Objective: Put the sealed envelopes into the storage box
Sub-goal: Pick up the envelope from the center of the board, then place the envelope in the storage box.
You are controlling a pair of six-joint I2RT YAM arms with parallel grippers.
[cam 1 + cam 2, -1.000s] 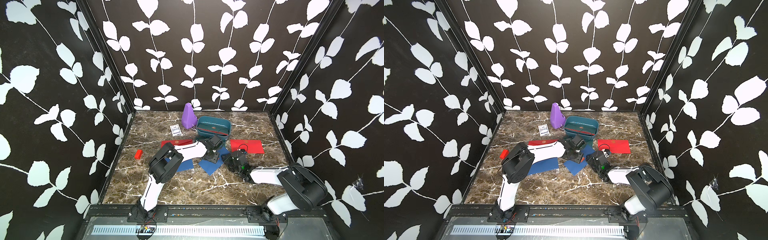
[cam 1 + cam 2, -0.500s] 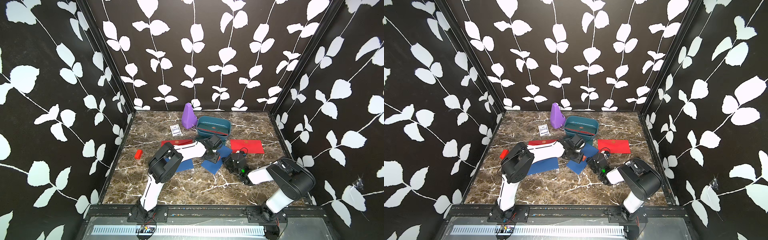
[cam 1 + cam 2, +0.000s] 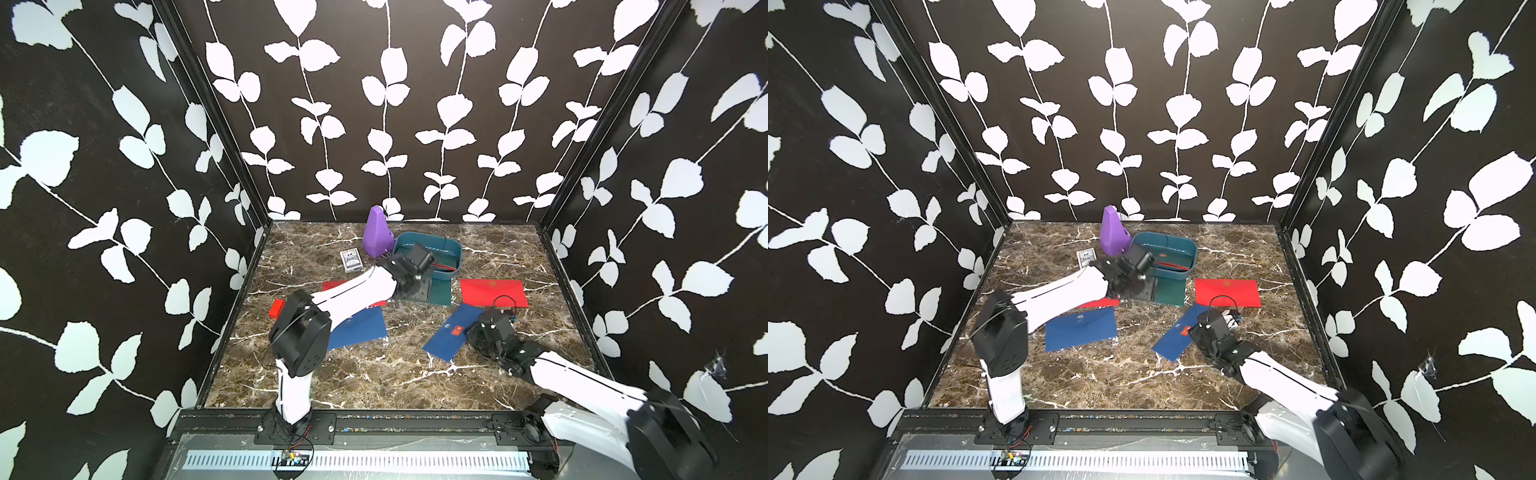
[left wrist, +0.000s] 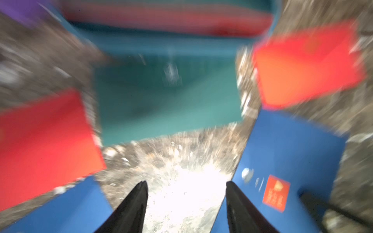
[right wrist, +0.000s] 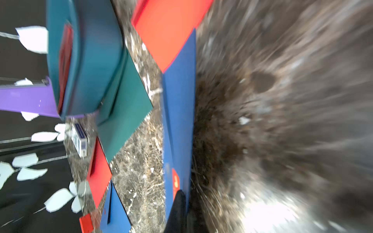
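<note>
Nearest: right hand (image 5: 184, 201), black fingers (image 5: 177, 213) pinched together on the right long edge of a flat navy blue paper envelope with a red-orange seal sticker (image 3: 451, 337). Gold marks on that sticker, too blurred to read. Envelope's far corner touching a flat red paper envelope with a small gold emblem (image 3: 492, 292), emblem too small to make out.

About level, toward the left arm: a second navy blue paper envelope (image 3: 357, 328), flat on the brown marble-patterned bench (image 3: 395, 374), one end tucked under the arm. Just beyond, near the bench's left edge, a small red block (image 3: 276, 308).

Farther back, another red paper envelope (image 3: 336, 286), mostly hidden beneath the left arm. Between the two red ones, a dark green paper envelope (image 3: 440, 293), lying flat, far edge against the near wall of the box.

Left hand (image 4: 186, 182) over the left end of the dark green envelope in both top views, fingers spread wide, nothing between them; wrist view heavily blurred.

Behind it, a shallow teal-blue plastic storage box with rounded corners (image 3: 455, 249), red envelopes (image 3: 446, 264) already lying inside.

Left of the box, a small white printed card pack (image 3: 351, 259), print unreadable at this size. Farthest, an upright purple pyramid-shaped object (image 3: 376, 232), just beside the box's far left corner
</note>
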